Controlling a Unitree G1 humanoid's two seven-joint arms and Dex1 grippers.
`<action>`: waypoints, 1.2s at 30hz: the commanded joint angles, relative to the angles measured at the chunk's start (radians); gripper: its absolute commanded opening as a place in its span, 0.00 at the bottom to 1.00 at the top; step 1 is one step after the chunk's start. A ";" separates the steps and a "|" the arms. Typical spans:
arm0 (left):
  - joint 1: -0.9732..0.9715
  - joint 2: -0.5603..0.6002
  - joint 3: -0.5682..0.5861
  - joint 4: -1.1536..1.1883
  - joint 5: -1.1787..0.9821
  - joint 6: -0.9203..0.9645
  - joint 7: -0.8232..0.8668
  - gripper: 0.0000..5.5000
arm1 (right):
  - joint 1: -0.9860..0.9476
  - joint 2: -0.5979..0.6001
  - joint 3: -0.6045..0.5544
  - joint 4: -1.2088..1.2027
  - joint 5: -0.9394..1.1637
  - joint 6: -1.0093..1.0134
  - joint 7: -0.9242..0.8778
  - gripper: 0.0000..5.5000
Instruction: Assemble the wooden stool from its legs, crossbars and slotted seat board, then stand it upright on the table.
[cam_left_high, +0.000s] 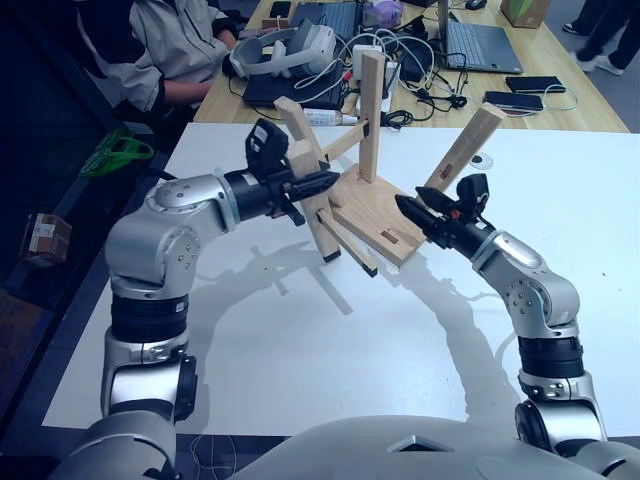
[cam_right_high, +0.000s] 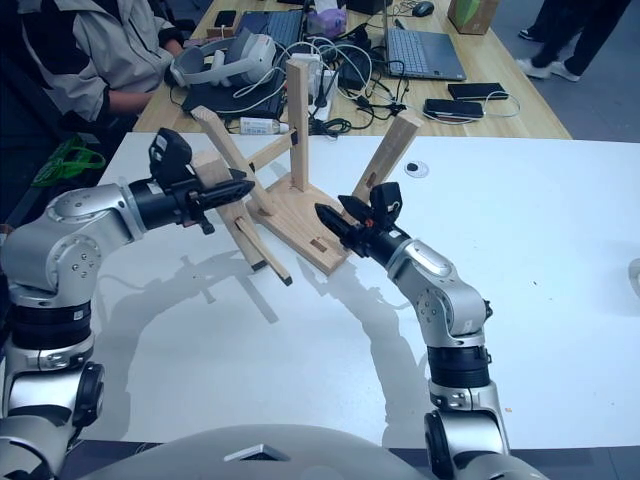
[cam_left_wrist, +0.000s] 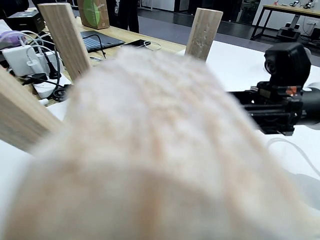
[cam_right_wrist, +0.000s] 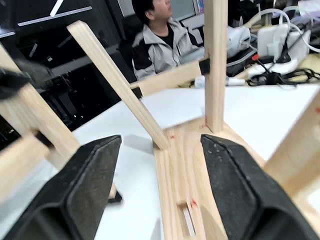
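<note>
Nearby, headset, laptop and cables behind stool, left hand gripping leg

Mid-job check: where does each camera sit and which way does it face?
Left eye: head, looking down at stool, table, both arms.
Right eye: beside it, same scene.
Left wrist: left arm, close on the leg the left gripper holds; right gripper beyond.
Right wrist: right arm, facing the stool between its open fingers.
Both wrists see raised legs.

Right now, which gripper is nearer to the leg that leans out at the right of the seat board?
Right. The right gripper is open close beside the leaning leg's base; the left gripper is across the seat board, shut on a second leg.
</note>
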 joint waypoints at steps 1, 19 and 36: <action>-0.024 0.016 0.067 -0.016 -0.017 0.019 0.051 0.18 | 0.063 -0.100 0.078 -0.014 -0.052 0.108 0.029 0.55; -0.080 -0.004 0.087 -0.057 -0.106 0.087 0.158 0.18 | 0.152 -0.059 0.166 -0.062 -0.154 0.145 -0.029 0.55; -0.125 -0.231 0.255 0.024 -0.145 0.066 0.469 0.18 | 0.028 0.142 0.165 -0.048 -0.121 0.058 0.008 0.55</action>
